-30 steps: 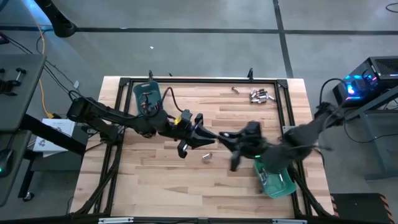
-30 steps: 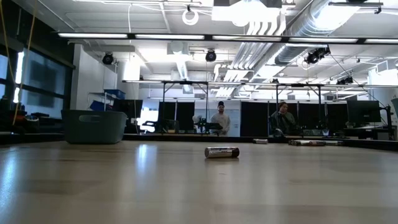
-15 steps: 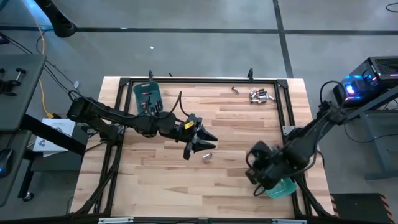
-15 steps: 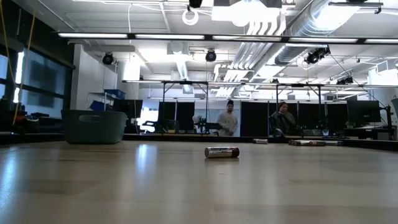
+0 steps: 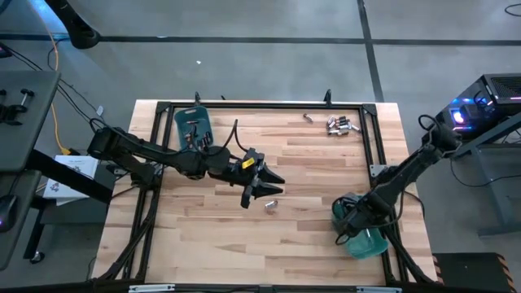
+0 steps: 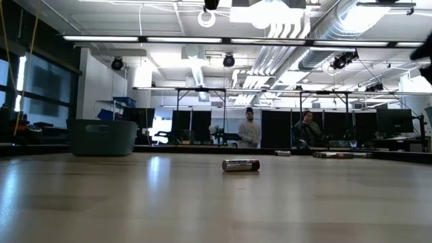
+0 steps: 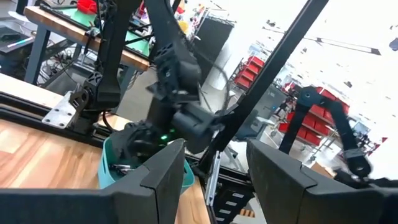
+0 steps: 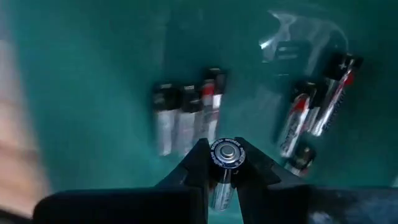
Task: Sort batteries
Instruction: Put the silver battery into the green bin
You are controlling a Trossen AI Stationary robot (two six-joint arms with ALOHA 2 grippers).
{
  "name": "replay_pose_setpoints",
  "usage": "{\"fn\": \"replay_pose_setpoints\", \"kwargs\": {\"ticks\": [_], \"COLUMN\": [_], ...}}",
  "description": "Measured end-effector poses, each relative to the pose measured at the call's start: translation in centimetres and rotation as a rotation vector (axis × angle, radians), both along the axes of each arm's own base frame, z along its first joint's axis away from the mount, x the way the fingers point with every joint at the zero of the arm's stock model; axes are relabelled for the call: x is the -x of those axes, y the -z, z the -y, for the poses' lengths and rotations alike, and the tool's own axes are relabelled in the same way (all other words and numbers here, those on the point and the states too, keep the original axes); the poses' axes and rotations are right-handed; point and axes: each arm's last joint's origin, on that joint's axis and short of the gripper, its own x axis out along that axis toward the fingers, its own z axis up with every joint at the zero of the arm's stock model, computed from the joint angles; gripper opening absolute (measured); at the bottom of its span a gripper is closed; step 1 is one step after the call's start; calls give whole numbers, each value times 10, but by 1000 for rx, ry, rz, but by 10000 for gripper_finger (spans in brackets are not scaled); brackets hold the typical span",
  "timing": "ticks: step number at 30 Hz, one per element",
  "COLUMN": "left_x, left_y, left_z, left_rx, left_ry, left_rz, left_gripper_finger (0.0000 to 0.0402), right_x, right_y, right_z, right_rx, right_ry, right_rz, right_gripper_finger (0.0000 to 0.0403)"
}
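Two arms reach over the table (image 5: 212,220). Right tool (image 8: 225,163), lower right of the high view, hangs over a teal bin (image 5: 370,242), clamped on one battery (image 8: 225,155); more batteries (image 8: 186,121) lie inside. Left tool (image 5: 273,185), fingers apart, hovers mid-frame beside a loose cell (image 5: 271,204). Labels too blurred to read

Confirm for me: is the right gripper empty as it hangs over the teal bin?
No, the right gripper pinches a battery between its fingers, above the teal bin where other cells lie.
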Motion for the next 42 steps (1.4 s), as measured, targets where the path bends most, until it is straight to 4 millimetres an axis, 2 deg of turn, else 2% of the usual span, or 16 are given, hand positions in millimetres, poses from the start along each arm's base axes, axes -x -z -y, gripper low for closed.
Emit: {"fn": "replay_pose_setpoints", "kwargs": {"ticks": [7,9,16,19,23,28,32,35,39,42], "left_x": [0,0,0,0,2,14,23,22,10,0], "left_y": [0,0,1,5,20,45,64,81,109,137], "left_z": [0,0,0,0,4,16,20,22,28,33], "left_rx": [14,14,11,-22,-91,-245,-360,-392,-449,-487], "left_ry": [0,0,-1,0,12,-25,-140,-159,-52,41], "left_rz": [-4,-4,-10,-50,-188,-443,-626,-664,-702,-740], "left_gripper_finger": [168,168,168,168,168,168,168,168,168,168], "right_x": [8,9,10,7,2,-8,-19,-28,-34,-37], "right_y": [26,27,27,17,-12,-71,-120,-151,-182,-195], "right_z": [7,9,9,7,2,-2,-5,-6,-7,-6], "right_rx": [-13,-2,4,10,55,148,225,334,509,595], "right_ry": [42,59,42,40,35,28,21,22,17,-8], "right_rz": [11,8,0,-9,-33,51,282,531,797,889], "right_gripper_finger": [34,41,112,119,121,122,123,123,123,124]}}
